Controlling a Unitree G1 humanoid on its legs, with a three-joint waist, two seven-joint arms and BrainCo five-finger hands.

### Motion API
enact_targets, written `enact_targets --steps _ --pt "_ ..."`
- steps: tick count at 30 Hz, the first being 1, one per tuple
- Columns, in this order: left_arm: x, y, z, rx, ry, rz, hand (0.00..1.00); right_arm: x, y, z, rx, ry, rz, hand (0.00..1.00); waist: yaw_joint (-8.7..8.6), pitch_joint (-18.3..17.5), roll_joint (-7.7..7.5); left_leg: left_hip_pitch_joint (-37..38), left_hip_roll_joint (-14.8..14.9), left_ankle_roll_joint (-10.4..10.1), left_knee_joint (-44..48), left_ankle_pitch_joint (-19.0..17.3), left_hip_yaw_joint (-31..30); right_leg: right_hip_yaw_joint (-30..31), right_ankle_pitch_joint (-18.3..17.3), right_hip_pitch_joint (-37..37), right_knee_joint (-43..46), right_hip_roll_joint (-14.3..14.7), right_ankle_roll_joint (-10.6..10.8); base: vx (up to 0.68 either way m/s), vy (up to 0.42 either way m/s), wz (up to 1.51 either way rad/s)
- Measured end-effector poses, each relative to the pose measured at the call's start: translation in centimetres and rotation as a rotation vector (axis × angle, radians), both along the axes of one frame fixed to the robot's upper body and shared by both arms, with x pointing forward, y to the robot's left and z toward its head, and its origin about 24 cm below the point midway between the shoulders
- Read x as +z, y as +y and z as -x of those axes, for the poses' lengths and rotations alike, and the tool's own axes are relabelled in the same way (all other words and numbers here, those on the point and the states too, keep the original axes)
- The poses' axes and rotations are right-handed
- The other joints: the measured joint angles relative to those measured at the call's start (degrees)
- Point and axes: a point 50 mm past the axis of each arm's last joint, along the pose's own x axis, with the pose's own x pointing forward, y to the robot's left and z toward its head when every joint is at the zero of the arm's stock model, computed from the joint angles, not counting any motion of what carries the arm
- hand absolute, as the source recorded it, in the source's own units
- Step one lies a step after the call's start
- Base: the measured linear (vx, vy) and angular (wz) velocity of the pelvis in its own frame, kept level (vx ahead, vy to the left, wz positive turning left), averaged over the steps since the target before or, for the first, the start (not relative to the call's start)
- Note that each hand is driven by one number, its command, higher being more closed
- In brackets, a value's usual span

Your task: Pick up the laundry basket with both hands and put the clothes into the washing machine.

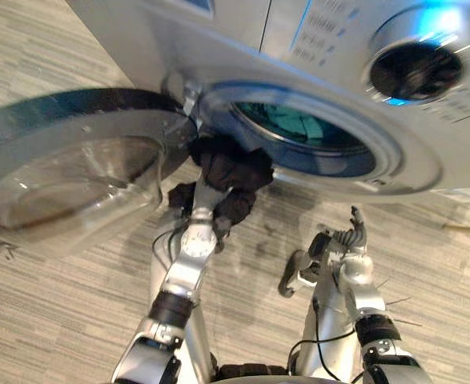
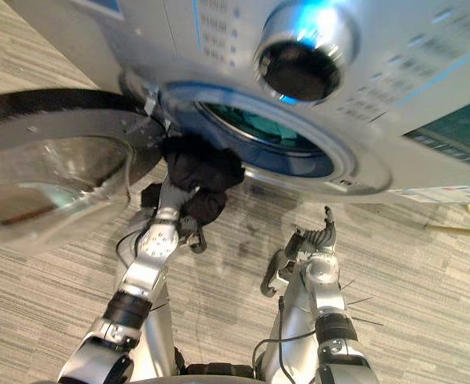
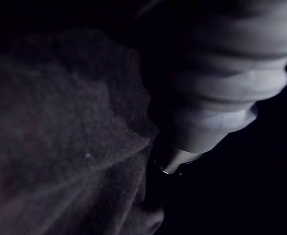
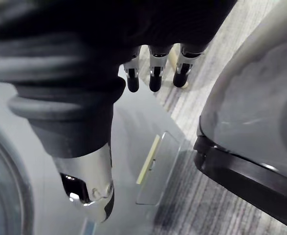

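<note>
the washing machine (image 1: 243, 48) fills the far side of the scene, its round glass door (image 1: 66, 172) swung wide open to the left. a large round dial (image 1: 415, 68) with a blue glow sits on the panel at the far right. inside the drum opening lies a teal cloth (image 1: 295, 124). a black garment (image 1: 230, 172) is bunched at the near left rim of the opening, just beside the door hinge, part of it over the rim and part hanging down in front of the machine. the left hand (image 1: 204, 210) reaches up into this garment from the near side and is wrapped in it; the left wrist view shows dark cloth (image 3: 70, 137) right against the hand's ribbed cover, so i cannot tell how it grasps the cloth. the right hand (image 1: 345, 240) hangs lower and to the right, near the machine's front and well apart from the garment, above the striped grey floor (image 1: 74, 320). its fingers (image 4: 155, 81) are loose and lightly bent, its thumb (image 4: 92, 188) apart from them, and it holds nothing.
</note>
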Motion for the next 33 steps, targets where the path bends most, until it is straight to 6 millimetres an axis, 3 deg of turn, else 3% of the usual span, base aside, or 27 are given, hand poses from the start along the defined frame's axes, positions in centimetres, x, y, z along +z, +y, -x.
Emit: enact_targets --steps 5,10,11,13,17,19,29,33 --pt "5.6 -1.9 -1.4 0.006 -0.185 -0.011 1.00 1.9 0.1 -0.4 -0.004 -0.094 0.007 0.00 -0.89 0.00 -0.01 -3.08 1.05 0.89 3.39 -0.52 -0.09 1.78 -0.01 -3.77 3.27 0.60 0.07 -0.04 -0.059 -0.11" --pt "11.8 -3.1 -2.3 0.041 -0.375 -0.045 1.00 3.0 1.1 -0.5 0.010 -0.169 -0.014 0.00 -3.14 0.02 -0.06 -4.26 2.08 1.24 5.51 -0.72 -0.12 3.23 -0.45 -5.66 5.79 1.56 0.46 -0.06 -0.080 -0.09" --pt "14.0 -3.2 -2.7 0.071 -0.430 -0.068 0.00 3.3 1.3 -0.5 0.013 -0.186 -0.016 0.00 -3.49 0.00 -0.11 -4.26 2.56 1.22 5.52 -0.70 -0.06 3.54 -0.40 -6.11 5.84 2.17 0.35 -0.07 -0.090 -0.16" --pt "16.1 -3.2 -3.0 0.093 -0.486 -0.103 0.00 3.6 1.3 -0.6 0.015 -0.203 -0.018 0.00 -3.78 0.00 -0.17 -4.35 3.14 1.22 5.52 -0.70 0.06 3.73 -0.19 -6.61 5.79 2.64 -0.02 -0.07 -0.088 -0.20" --pt "22.2 -0.7 -4.5 0.261 -0.587 -0.233 0.00 4.4 2.5 -0.7 0.040 -0.257 -0.045 0.00 -5.41 0.09 -1.63 -6.23 5.01 1.20 5.41 -0.62 -0.37 3.57 1.29 -9.00 4.77 5.00 -0.54 -0.03 -0.084 -0.27" --pt "23.5 0.1 -5.0 0.321 -0.591 -0.319 0.00 4.8 2.8 -0.7 0.045 -0.288 -0.056 0.00 -6.17 0.41 -2.29 -7.23 5.08 1.21 5.46 -0.61 -0.78 3.21 1.75 -9.75 4.42 5.42 -0.05 0.02 -0.049 -0.17" --pt "21.8 0.5 -6.7 0.378 -0.502 -0.704 0.00 4.7 3.0 -0.7 0.098 -0.304 -0.080 0.00 -6.49 0.79 -2.82 -7.55 5.25 0.99 4.93 -0.55 -1.63 2.51 1.72 -9.39 3.73 5.99 -0.11 0.03 -0.057 -0.01" --pt "20.5 0.4 -6.9 0.365 -0.479 -0.765 0.00 3.2 2.7 -0.6 0.105 -0.241 -0.096 0.00 -5.11 0.78 -2.82 -4.57 4.97 0.19 1.98 -0.01 -1.42 1.21 2.17 -6.22 0.63 5.89 -0.69 0.00 -0.066 0.05"
